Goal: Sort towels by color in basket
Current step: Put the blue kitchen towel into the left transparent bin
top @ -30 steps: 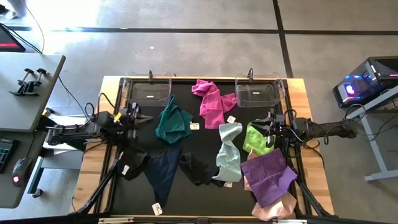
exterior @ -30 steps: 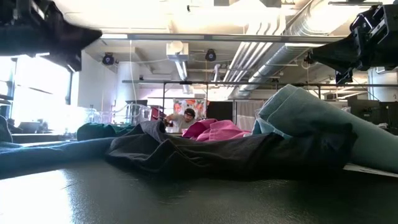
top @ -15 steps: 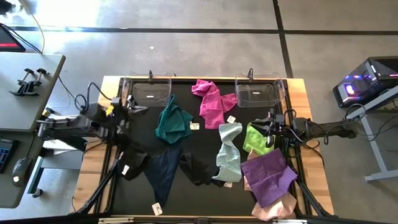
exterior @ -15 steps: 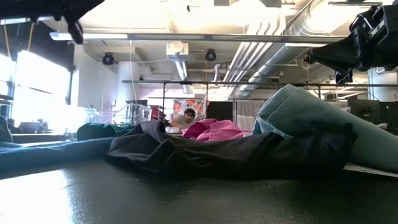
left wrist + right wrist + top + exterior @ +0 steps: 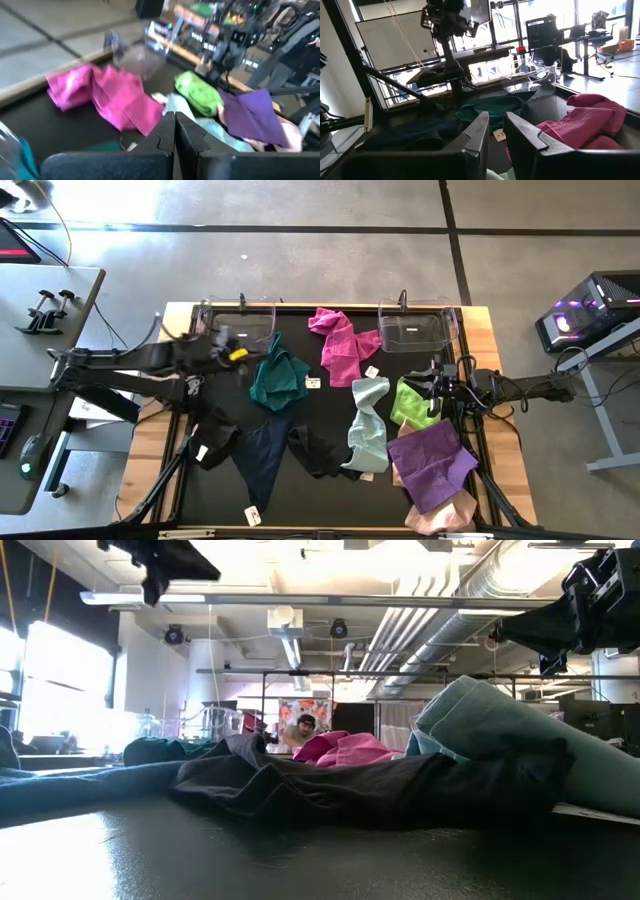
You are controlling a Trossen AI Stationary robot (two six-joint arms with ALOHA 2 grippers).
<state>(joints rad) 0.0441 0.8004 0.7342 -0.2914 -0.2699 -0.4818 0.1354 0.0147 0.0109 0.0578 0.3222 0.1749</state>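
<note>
Several small towels lie crumpled on the black table top: teal (image 5: 278,375), magenta (image 5: 338,340), mint (image 5: 368,425), lime (image 5: 412,402), purple (image 5: 432,463), pale pink (image 5: 440,515), navy (image 5: 262,460) and two black ones (image 5: 320,452) (image 5: 215,442). Two clear baskets (image 5: 238,328) (image 5: 415,328) stand at the far edge. My left gripper (image 5: 245,348) is shut and empty, raised above the table by the left basket and just left of the teal towel; its shut fingers show in the left wrist view (image 5: 174,116). My right gripper (image 5: 425,388) is open and empty, beside the lime towel.
The towels are spread over the table's left, middle and right. Bare black table top (image 5: 300,410) shows between the teal and mint towels. A wooden rim (image 5: 150,440) frames the table. A desk (image 5: 40,320) stands to the left and a computer (image 5: 590,315) to the right.
My left gripper has risen and swung from the table's left side toward the far edge and the right. It now hangs high by the left basket and the teal towel. It stays shut. No towel has moved.
</note>
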